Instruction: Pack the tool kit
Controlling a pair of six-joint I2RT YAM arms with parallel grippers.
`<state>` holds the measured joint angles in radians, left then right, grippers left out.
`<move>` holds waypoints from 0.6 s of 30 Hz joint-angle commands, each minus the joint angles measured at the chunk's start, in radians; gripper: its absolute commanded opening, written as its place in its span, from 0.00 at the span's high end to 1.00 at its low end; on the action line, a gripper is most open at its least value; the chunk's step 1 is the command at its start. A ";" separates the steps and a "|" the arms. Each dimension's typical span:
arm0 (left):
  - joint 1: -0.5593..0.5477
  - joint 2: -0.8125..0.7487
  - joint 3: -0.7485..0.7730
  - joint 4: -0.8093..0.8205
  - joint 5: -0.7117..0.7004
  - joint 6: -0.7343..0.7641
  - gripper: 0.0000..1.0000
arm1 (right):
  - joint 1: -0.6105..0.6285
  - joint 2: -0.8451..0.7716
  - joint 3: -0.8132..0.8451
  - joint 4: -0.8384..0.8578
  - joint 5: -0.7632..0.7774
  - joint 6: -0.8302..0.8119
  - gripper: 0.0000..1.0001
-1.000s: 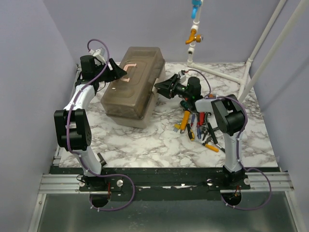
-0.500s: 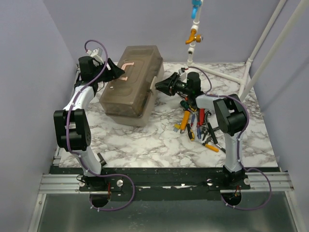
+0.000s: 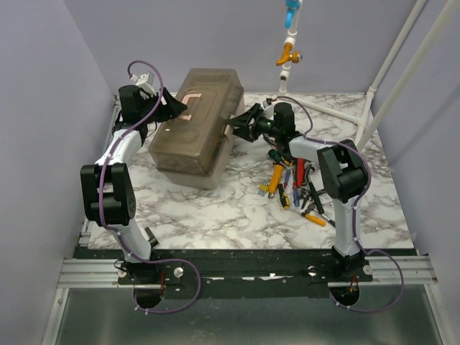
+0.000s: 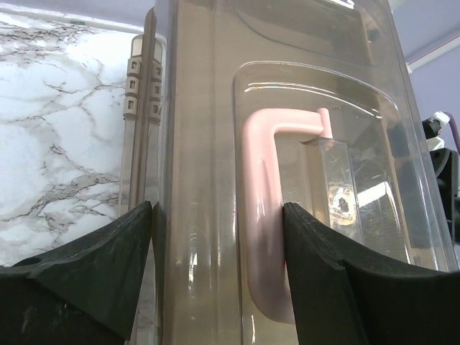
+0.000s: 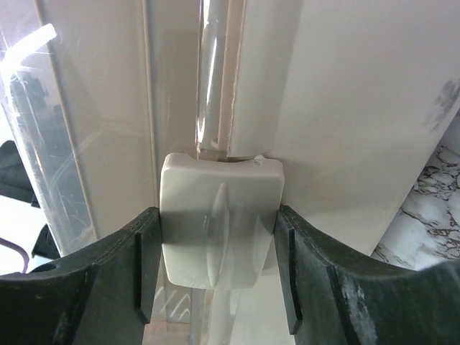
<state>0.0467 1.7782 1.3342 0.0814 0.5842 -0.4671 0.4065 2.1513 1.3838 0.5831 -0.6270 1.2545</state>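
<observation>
Hardly begun: finds the large rectangular grey-brown plastic toolbox (image 3: 190, 140) shut between both grippers, colourful-handled hand tools (image 3: 291, 185) heaped unpacked near the right gripper (image 5: 215, 226). Shows the left gripper (image 4: 217, 215) clenched across lid edge and pink plastic handle (image 4: 260, 215); cannot tell grip from gap at the right jaws flanking the beige latch (image 5: 219, 183).

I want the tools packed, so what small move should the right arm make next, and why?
Probably close the right gripper's jaws on the beige latch and pull it open. The toolbox is shut, the jaws bracket that latch, and the tools lie loose on the table.
</observation>
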 commanded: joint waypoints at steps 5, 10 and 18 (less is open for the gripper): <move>-0.031 0.079 -0.105 -0.246 0.073 0.050 0.41 | 0.080 0.026 0.108 -0.199 0.117 -0.076 0.52; -0.030 0.078 -0.109 -0.238 0.071 0.047 0.41 | 0.101 0.006 0.140 -0.301 0.201 -0.124 0.60; -0.030 0.075 -0.115 -0.232 0.066 0.042 0.42 | 0.161 -0.014 0.287 -0.604 0.415 -0.273 0.66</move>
<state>0.0853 1.7775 1.3106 0.1291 0.5488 -0.5007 0.4709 2.1220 1.5963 0.1802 -0.4278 1.1149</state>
